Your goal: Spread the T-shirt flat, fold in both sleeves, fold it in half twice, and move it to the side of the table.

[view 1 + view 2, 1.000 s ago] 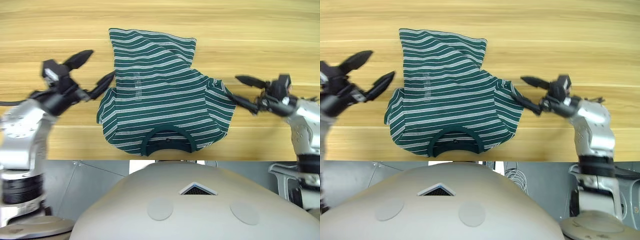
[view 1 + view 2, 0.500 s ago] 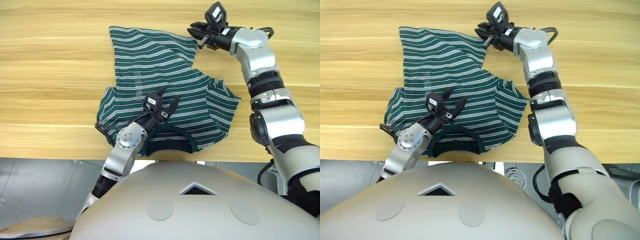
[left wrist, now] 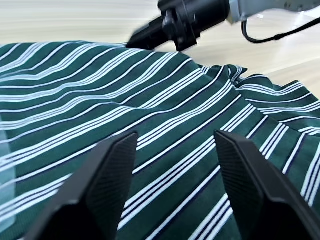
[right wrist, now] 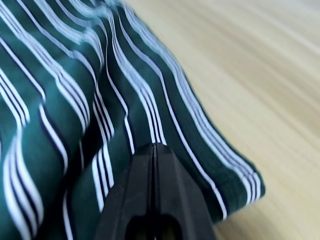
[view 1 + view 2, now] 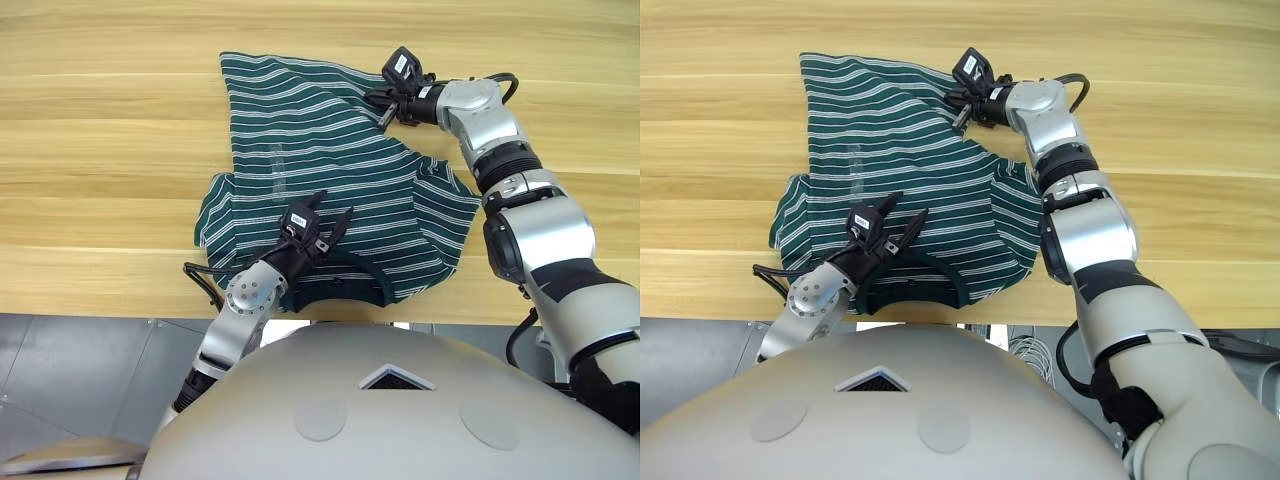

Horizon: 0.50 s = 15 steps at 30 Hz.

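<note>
We see the T-shirt (image 5: 300, 150), dark green with thin white stripes, lying on the wooden surface (image 5: 100, 150) with its collar (image 5: 335, 272) just beside the near edge. It is not flat. The far part is narrower than the near part, and a slanted fold runs from the far right corner down toward the right sleeve (image 5: 450, 205), which bunches out to the side. The left sleeve (image 5: 210, 215) sits rumpled against the body of the shirt.

Our left hand (image 5: 333, 206) is over the chest of the shirt, just beyond the collar, with its two fingers (image 3: 112, 175) partly open. In the left wrist view the striped cloth shows in the gap between them and neither finger grips it. We cannot tell whether the tips touch the cloth.

Our right arm reaches far out over the surface, and its hand (image 5: 383, 98) is at the far right corner of the shirt. In the right wrist view its fingers (image 4: 165, 200) are pressed together into one narrow wedge, and the tip lies on the cloth close to the hem. We cannot tell whether any cloth is caught between them. Bare wood begins just past the hem.
</note>
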{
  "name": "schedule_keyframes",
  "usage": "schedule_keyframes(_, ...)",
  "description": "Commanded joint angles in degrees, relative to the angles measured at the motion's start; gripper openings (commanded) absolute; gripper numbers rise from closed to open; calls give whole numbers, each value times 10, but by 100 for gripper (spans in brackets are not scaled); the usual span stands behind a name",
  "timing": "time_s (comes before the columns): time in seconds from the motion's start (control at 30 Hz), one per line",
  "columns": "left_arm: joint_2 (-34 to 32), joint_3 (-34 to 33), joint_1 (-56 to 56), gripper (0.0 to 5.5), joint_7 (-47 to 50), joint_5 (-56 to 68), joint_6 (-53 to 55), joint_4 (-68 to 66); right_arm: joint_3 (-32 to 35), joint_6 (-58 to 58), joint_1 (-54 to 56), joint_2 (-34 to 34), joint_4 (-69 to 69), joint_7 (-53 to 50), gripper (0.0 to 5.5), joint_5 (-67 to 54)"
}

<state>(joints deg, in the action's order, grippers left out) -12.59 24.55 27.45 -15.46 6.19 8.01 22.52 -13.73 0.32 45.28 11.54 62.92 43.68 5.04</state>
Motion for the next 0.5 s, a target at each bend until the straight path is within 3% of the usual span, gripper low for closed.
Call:
schedule_keyframes(0.03,-7,-2,18,271,2,-5,13,17,-30,3,8,15,37,-11,2,49)
schedule_keyframes(0.5,2,14,92,271,21,-8,10,-14,-63,-60,115,29,127,-142,2,155)
